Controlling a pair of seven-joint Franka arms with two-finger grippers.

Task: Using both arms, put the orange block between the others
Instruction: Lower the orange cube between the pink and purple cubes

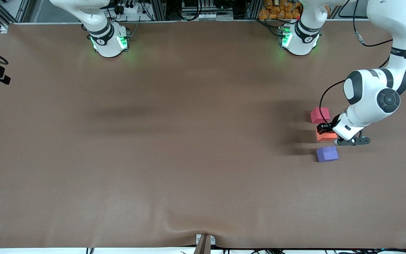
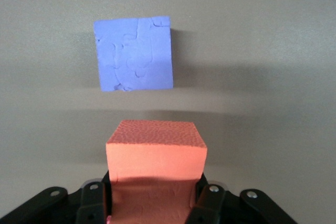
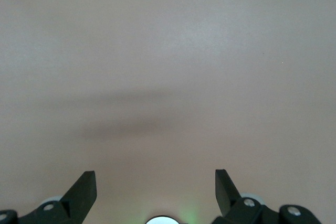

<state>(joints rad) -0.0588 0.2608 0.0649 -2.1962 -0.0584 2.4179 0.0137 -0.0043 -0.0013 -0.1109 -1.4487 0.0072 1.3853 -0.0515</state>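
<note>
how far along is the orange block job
Nearly done: the orange block is in line between the pink block and the purple block. In hand: the left gripper is shut on it. Left: lower it to the table, let go and pull away. The right gripper waits, open.

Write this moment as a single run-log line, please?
left tool: shut on orange block, between red-pink cube and blue-purple cube | right tool: open, holds nothing, waits | release: not yet

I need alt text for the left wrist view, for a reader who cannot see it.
The left gripper is shut on the orange block, which fills the lower middle of the picture. The blue-purple block lies apart from it on the brown table, with a bare gap between them.
</note>
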